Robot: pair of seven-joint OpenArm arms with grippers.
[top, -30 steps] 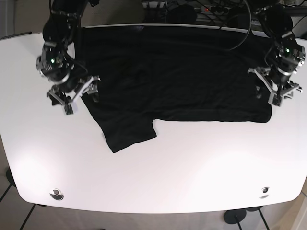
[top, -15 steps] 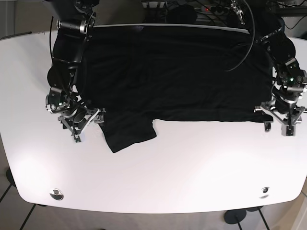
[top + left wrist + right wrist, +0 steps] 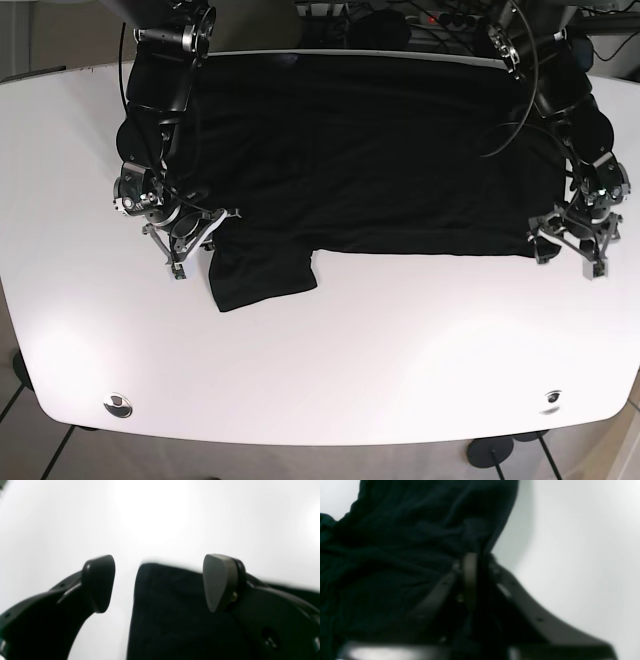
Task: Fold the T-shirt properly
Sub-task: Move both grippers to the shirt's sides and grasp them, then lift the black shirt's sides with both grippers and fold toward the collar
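White table (image 3: 330,360) bears unlabelled black T-shirt (image 3: 370,150); right end effector (image 3: 472,562) pinches it, left end effector (image 3: 160,582) gapes.

base view looked straight down from high above the white table (image 3: 330,370), both wrist views sat very close and blurred just behind their fingers, all three shared the black T-shirt (image 3: 370,150) edge against tabletop

No legible text or markings.
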